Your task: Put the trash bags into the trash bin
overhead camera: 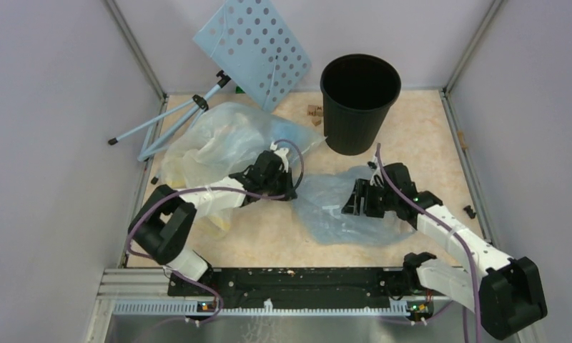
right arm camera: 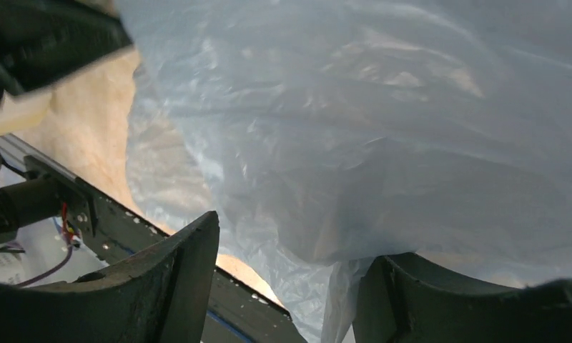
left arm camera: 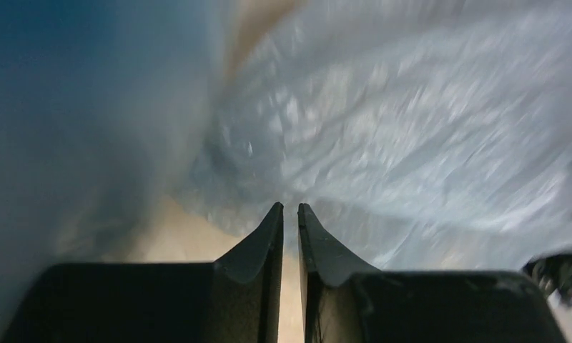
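Top external view shows the trash bag as a thin, translucent light-blue film, crumpled and spread low on the beige surface. A small white patch shows in it, too small to read. The bag lies on the arm-base side of the trash bin, close to the bin's foot; whether the two touch cannot be told.

The bin is round and black and stands upright with its rolled rim up, and its inside shows only as dark. Left of the bin lies a bigger clear yellowish sack, bulging; what it holds cannot be made out. A pale-blue perforated panel leans behind it, also left of the bin.

The bag's long axis runs roughly crosswise in front of the bin, from left to right, sagging slightly toward the bases on the right.

The left end effector sits at the bag's left edge with its fingers drawn almost together, only a thin slit between them and no film in it. The right end effector is down on the bag's right half, fingers spread wide, with film beneath them and in the gap, not pinched.
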You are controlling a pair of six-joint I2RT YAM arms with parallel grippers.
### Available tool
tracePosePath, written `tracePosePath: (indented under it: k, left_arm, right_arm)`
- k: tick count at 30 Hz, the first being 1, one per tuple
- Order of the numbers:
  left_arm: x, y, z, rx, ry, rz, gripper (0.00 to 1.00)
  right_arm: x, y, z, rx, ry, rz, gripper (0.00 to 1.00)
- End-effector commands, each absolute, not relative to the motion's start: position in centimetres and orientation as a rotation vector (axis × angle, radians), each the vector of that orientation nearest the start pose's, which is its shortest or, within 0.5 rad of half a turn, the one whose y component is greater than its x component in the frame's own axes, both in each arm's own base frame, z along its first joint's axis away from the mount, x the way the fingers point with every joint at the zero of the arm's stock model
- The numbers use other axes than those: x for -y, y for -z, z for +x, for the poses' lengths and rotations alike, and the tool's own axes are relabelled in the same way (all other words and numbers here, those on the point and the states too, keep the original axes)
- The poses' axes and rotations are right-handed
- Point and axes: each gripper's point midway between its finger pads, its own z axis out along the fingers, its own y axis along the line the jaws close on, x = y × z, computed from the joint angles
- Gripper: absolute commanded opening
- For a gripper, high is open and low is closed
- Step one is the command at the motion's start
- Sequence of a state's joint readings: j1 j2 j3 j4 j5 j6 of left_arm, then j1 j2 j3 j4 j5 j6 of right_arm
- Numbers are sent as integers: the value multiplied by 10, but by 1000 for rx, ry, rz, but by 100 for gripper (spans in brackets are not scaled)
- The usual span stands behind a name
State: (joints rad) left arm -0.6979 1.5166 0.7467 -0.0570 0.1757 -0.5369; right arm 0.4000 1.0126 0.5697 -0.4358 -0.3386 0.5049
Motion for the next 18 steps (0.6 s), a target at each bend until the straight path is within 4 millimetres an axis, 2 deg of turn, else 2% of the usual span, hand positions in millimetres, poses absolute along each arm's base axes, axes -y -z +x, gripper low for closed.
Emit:
tracePosePath:
  k: [1,3,5,8,9,13,16,18]
  left_arm:
    - [293,-107,330,-2278,826,269,18]
    - [295,-120,342,-2256,840,285,21]
    - [299,-132,345,-2228,847,312,30]
    - [295,-134,330,-2264,870,337,47]
    - [294,-132,320,-2280,896,347,54]
    - [292,-128,275,-2326,1023,373,66]
    - [291,-125,243,-2364,1062,384,77]
    - [291,-124,228,-2386,1073,390,85]
  right_arm:
    - [-178,-116,210,-2418,-856,-5,62]
    - [-170,-123,215,-2399,-796,18,68]
    - [-163,-128,218,-2382,-743,49,76]
    - [-149,-128,226,-2359,-644,106,86]
    - [-142,-125,229,-2361,-600,138,87]
    - [-125,-109,237,-2396,-458,242,88]
    - [-122,-96,242,-2408,-416,283,88]
    - [-122,-90,246,-2404,-412,291,88]
